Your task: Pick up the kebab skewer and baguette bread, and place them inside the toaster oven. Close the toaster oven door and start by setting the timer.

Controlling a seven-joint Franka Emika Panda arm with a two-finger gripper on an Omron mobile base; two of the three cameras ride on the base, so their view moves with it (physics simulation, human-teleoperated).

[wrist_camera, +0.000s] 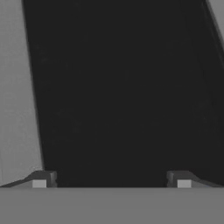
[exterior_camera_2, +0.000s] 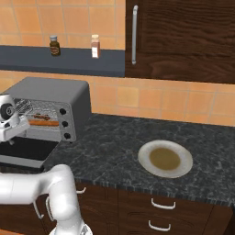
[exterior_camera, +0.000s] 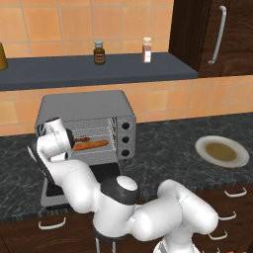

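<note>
The toaster oven [exterior_camera: 84, 106] [exterior_camera_2: 55, 94] stands on the counter with its door [exterior_camera: 106, 173] [exterior_camera_2: 23, 151] folded down flat in front. On its wire rack lies the baguette bread [exterior_camera: 90, 145] [exterior_camera_2: 44, 122], and the kebab skewer [exterior_camera: 83, 139] [exterior_camera_2: 41, 117] rests just behind it. My gripper [wrist_camera: 111, 183] is open with nothing between its fingers. It points straight at the door's dark glass [wrist_camera: 118, 87], close above it, with the grey frame [wrist_camera: 17, 109] at the left of the hand view. My wrist [exterior_camera: 54, 138] [exterior_camera_2: 8, 120] hangs before the oven's left part.
A white plate [exterior_camera: 202, 147] [exterior_camera_2: 144, 158] with a brown centre lies on the dark stone counter to the oven's right. Two small bottles [exterior_camera: 99, 52] [exterior_camera: 147, 49] stand on the shelf above. A dark cabinet with a bar handle [exterior_camera: 217, 34] is at the upper right.
</note>
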